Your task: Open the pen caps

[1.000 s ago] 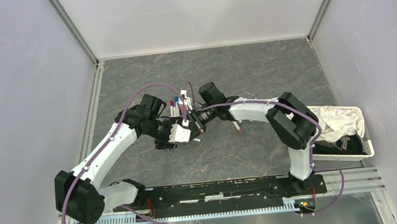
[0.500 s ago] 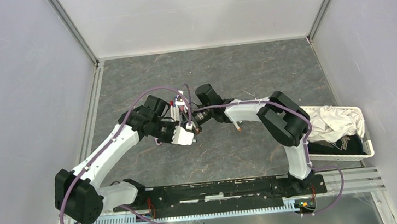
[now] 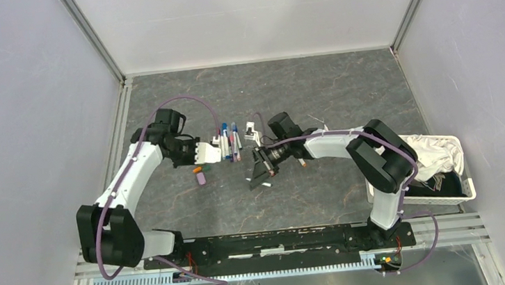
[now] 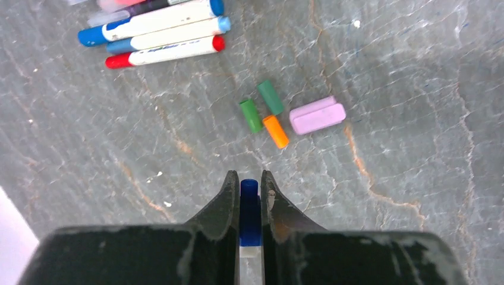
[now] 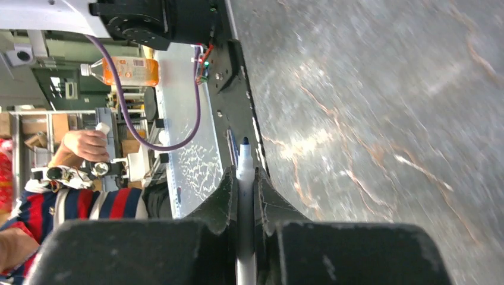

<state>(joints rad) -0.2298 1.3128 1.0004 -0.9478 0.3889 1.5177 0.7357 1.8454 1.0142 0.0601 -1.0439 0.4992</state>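
Pen caps (image 4: 270,97): four counted. Three lie loose on the counter and one is held in the left tool.

Counter (image 3: 314,87): grey marbled slab, walled at the back and both sides.

Basket (image 3: 469,191): white, at the counter's right edge, well apart from the pens. A white cloth (image 3: 426,150) is heaped in it.

Left tool (image 4: 249,178): clenched on the blue cap (image 4: 249,205), whose end stands just past the fingertips. It is held over bare counter, on the left side of the loose caps. From the top view it sits just left of the pens.

Right tool (image 5: 244,173): clenched on a pen (image 5: 244,155) with a white barrel. The dark tip is bare and pokes beyond the fingertips. From the top view it sits right of the pens, apart from the left tool.

Pens (image 4: 166,35): three lie side by side, touching, with blue, light blue and red ends. More beyond them are cut off by the frame edge.

Lilac piece (image 4: 317,115): short thick block, just on the near side of the orange cap. I cannot tell whether it is a cap.

Dark green cap (image 4: 270,97), green cap (image 4: 251,115), orange cap (image 4: 276,131): a tight cluster. The two greens lie side by side, with the orange just beside the green one's lower end.
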